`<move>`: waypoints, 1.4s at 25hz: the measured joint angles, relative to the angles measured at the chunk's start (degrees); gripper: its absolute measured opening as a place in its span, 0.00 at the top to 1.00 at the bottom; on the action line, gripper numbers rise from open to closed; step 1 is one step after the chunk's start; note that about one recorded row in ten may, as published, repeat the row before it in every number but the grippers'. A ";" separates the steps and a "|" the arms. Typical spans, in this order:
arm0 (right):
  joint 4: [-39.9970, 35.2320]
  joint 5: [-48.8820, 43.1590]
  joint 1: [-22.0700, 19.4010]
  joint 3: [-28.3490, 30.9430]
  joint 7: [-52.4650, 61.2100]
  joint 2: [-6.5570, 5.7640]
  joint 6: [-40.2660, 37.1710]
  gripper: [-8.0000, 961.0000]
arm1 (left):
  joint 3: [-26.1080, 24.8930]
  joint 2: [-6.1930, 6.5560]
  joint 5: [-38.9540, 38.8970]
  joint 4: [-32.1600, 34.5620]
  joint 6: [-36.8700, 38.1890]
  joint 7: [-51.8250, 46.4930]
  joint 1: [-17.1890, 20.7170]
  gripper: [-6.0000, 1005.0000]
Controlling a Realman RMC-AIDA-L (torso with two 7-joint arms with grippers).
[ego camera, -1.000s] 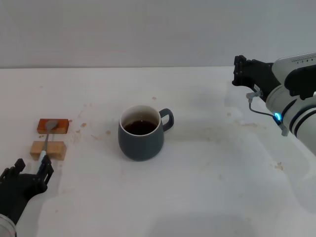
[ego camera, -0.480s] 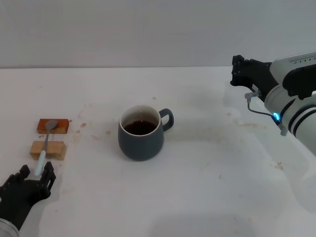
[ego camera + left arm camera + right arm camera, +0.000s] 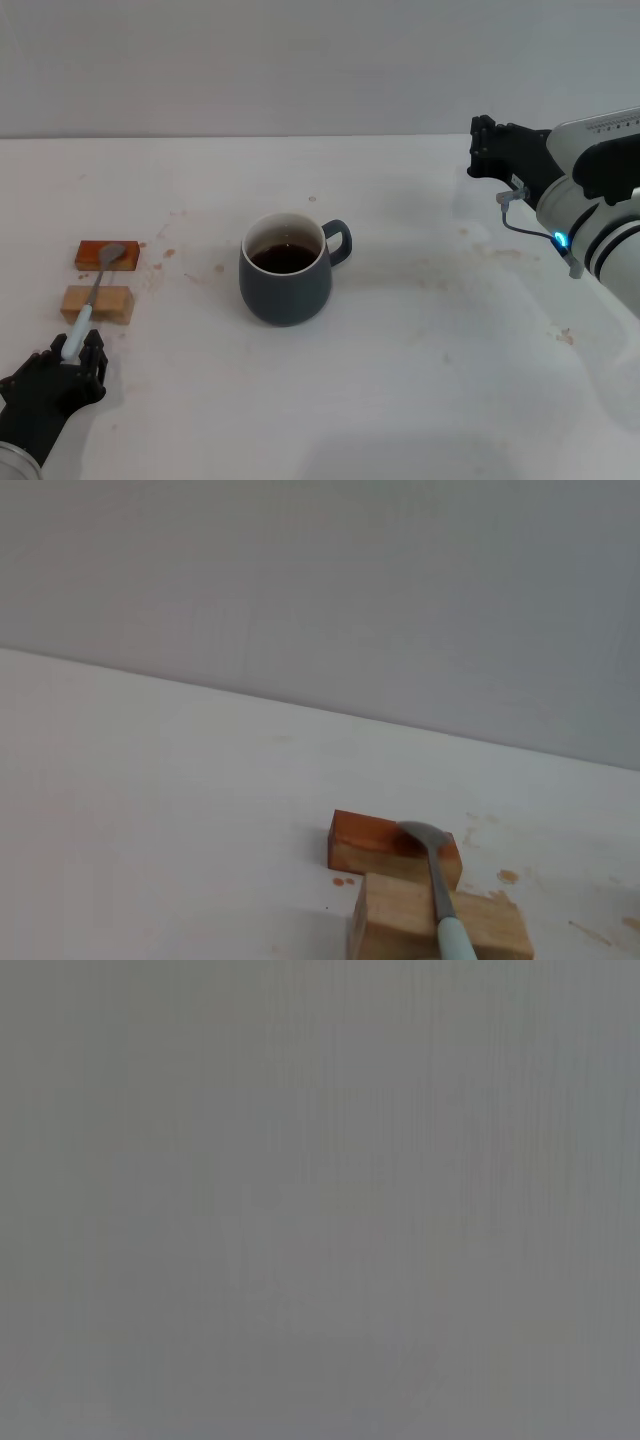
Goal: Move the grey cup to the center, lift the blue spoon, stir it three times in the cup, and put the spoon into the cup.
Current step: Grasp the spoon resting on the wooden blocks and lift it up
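Two grippers show, and only the left gripper (image 3: 72, 362) is at work. It sits at the near left of the bench (image 3: 420, 380), with the pale end of the spoon (image 3: 95, 290) handle reaching in between its fingers. Whether they have closed on the handle I cannot tell. Just beyond it the spoon lies across the tan block (image 3: 97, 303), its bowl on the orange block (image 3: 108, 255) farther off; the left wrist view shows the same line-up.

A second ago this gripper sat higher and farther out, its tips already well along the handle. Half a second ago it had dropped back and spread around the handle. Now it has edged in again, and the spoon has swung slightly, its bowl nearer the middle of the orange block. That suggests contact, so the lift looks about to start.

Off to its right, well apart, the cup (image 3: 286, 268) stands at the bench centre, unmoved, coffee inside.

Far right, the right gripper (image 3: 487, 147) hangs raised, barely shifted; its state I cannot tell.
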 joint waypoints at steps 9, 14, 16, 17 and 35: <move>0.05 -0.13 -0.04 -0.23 0.00 0.00 0.00 0.96 | 0.03 -0.08 0.16 0.12 0.15 0.00 -0.07 0.65; 0.29 -1.33 -0.05 0.21 0.00 0.00 0.00 0.96 | -0.35 -0.09 0.00 -0.10 0.35 0.00 -0.09 0.65; 0.34 -1.35 -0.06 0.23 0.00 0.00 0.00 0.96 | -0.45 -0.09 0.06 -0.11 0.43 0.00 -0.09 0.65; 0.34 -1.36 -0.08 0.24 0.00 0.00 0.00 0.96 | -0.46 -0.09 0.07 -0.12 0.45 0.00 -0.09 0.65; 0.73 -1.41 -0.01 0.26 0.00 0.09 0.26 0.96 | -0.60 -0.09 -0.07 -0.21 0.35 0.00 -0.42 0.65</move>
